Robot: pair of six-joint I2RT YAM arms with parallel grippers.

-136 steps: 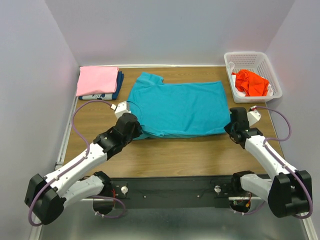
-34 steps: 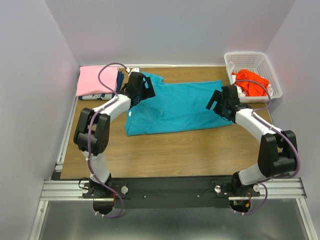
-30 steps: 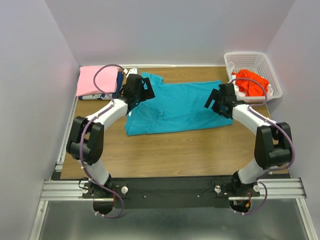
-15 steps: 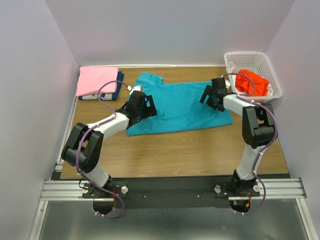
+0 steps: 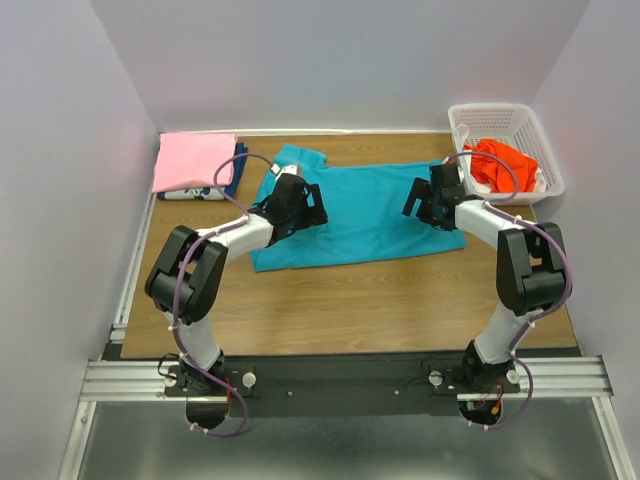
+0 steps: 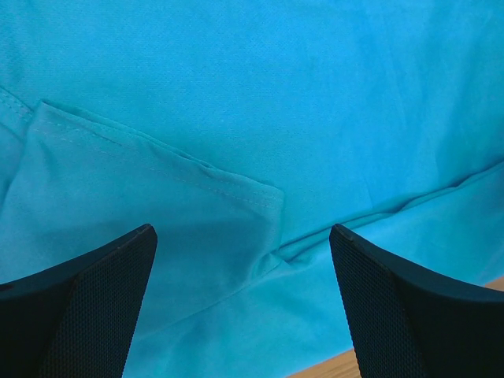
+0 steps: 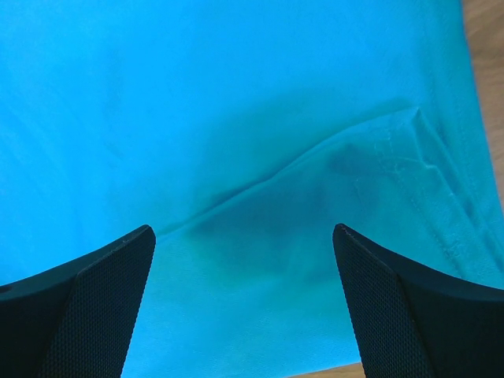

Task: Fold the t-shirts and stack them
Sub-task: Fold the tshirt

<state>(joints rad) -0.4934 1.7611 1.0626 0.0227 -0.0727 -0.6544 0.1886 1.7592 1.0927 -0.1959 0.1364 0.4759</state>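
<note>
A teal t-shirt (image 5: pixel 360 215) lies spread on the wooden table (image 5: pixel 350 300), its collar to the left. My left gripper (image 5: pixel 300 205) hovers open over the shirt's left part. In the left wrist view it (image 6: pixel 242 230) has only teal cloth and a folded-in sleeve (image 6: pixel 157 197) between its fingers. My right gripper (image 5: pixel 425 200) is open over the shirt's right part, and in the right wrist view it (image 7: pixel 243 228) sits above a creased hem (image 7: pixel 394 157). A folded pink t-shirt (image 5: pixel 193 160) lies on a dark blue one (image 5: pixel 236 172) at the back left. An orange-red t-shirt (image 5: pixel 500 165) is in the basket.
The white lattice basket (image 5: pixel 505 110) stands at the back right corner. Grey walls close in the table on the left, back and right. Bare wood shows near the shirt's front edge (image 6: pixel 339 368).
Both arms, earlier at the shirt's near edge, now reach over it. In the last second the left gripper moved from the collar nearer and rightward, and the right shifted slightly left. Both stayed open.
</note>
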